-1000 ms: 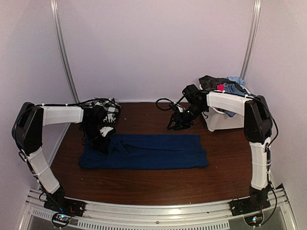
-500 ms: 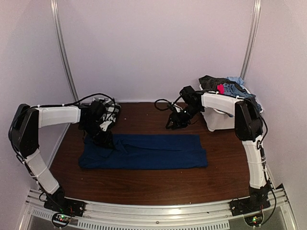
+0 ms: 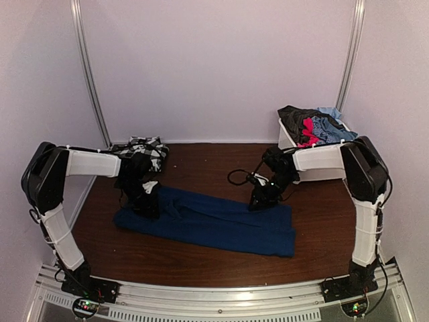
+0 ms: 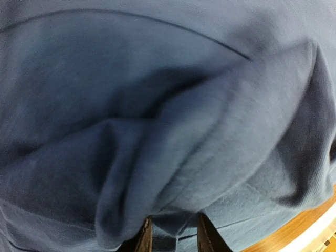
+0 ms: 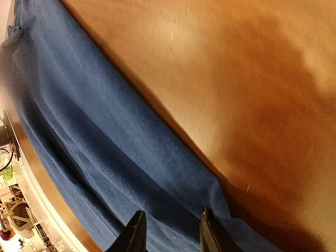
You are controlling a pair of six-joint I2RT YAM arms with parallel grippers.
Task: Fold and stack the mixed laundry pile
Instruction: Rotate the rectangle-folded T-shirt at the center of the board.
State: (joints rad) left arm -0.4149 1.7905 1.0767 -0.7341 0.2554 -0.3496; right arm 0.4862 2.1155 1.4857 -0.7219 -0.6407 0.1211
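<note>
A long navy blue piece (image 3: 214, 225) lies slanted across the brown table (image 3: 201, 164). My left gripper (image 3: 144, 201) is down on its far left end. In the left wrist view its jaws (image 4: 172, 223) stand part open over a bunched fold of the navy cloth (image 4: 157, 105). My right gripper (image 3: 261, 199) rests on the cloth's far edge near the right end. In the right wrist view its fingers (image 5: 170, 218) stand apart over flat navy cloth (image 5: 105, 147), next to bare table (image 5: 236, 79). A black-and-white checked shirt (image 3: 144, 147) lies at the back left.
A white bin (image 3: 284, 136) stands at the back right, heaped with dark grey, red and light blue garments (image 3: 312, 123). Metal rails run along the table's near edge (image 3: 214, 298). Walls close in the back and both sides.
The right gripper has come nearer and down onto the navy piece, and the cloth's right end has slid toward the near edge. The left gripper has stayed on the cloth's left end.
</note>
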